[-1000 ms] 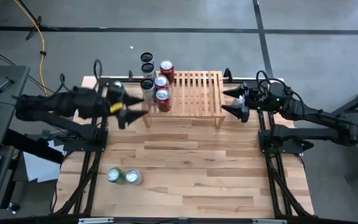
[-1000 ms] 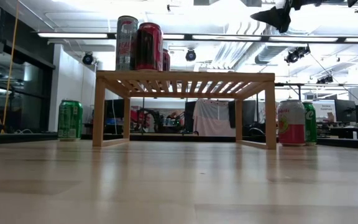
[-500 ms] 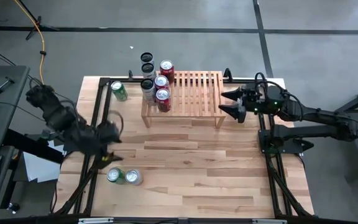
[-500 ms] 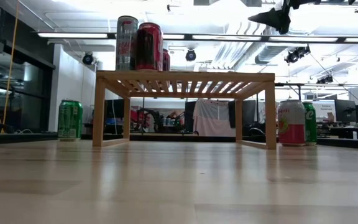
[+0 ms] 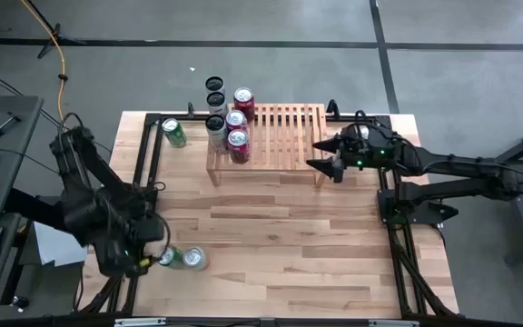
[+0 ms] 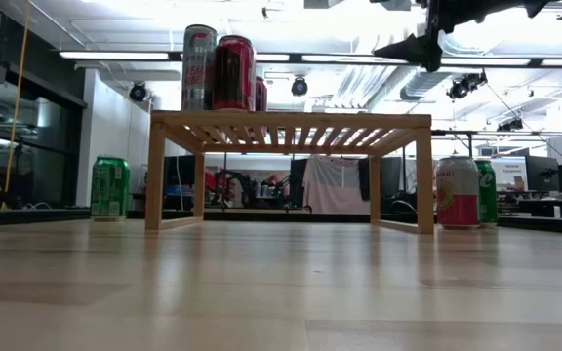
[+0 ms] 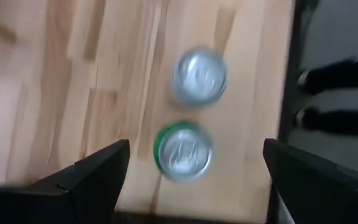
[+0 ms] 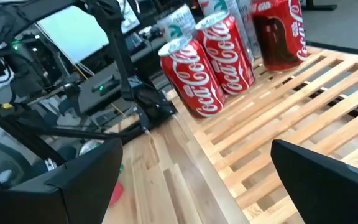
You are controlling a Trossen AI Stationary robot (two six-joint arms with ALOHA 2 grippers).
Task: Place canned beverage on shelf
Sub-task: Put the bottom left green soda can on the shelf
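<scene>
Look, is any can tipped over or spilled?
No. The cans on the shelf stand upright, and so do the two cans at the table's front, under the open left gripper. No spill or dent shows.

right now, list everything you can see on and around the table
shelf: one, light wood, slatted, far middle of the table
cans on the shelf: at least six, red and pale ones, bunched at its left end
green can: one, left of the shelf, on the table
near cans: two, one green and one silver-topped, upright side by side at the near left
table: one, light wood planks
yellow cable: one, on the floor at far left
left claw: open, above the two near cans
right claw: open, over the shelf's right end, empty
</scene>
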